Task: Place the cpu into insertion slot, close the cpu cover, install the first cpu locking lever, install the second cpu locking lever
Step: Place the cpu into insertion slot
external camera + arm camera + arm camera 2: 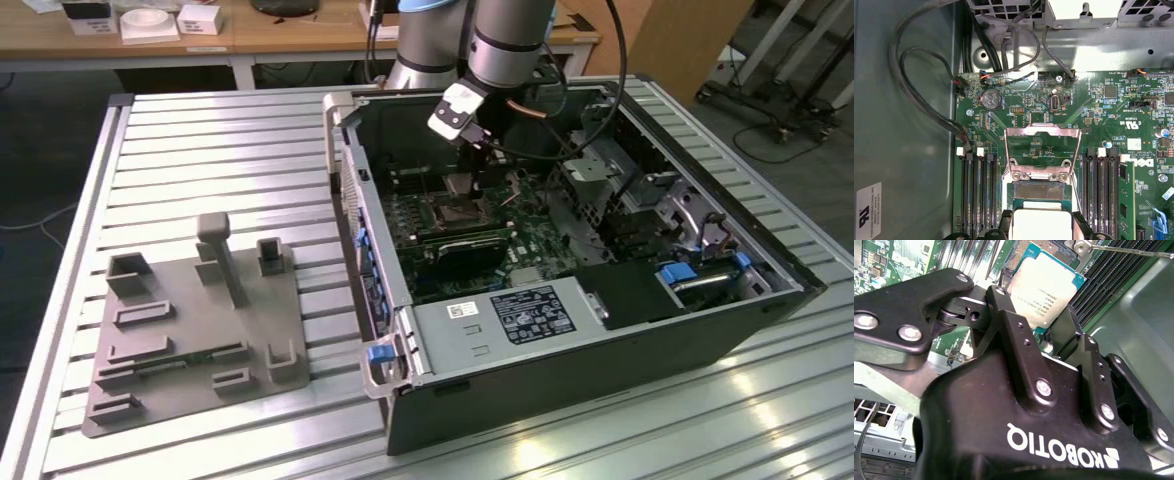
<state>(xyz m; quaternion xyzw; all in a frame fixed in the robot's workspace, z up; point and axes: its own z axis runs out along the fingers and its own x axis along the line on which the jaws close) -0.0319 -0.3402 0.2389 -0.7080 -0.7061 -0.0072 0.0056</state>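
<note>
The open black computer case (561,395) sits on the ribbed metal surface (200,130) with the end effector (1034,307) down inside it. The end effector is clamped on the cpu (1046,287), a flat square chip with a shiny silver face. Right under its tips is the insertion slot (1041,190), dark and a bit gold. Just past the tips, the thin metal cpu cover (1016,132) stands flipped open over the green board (1114,115)
</note>
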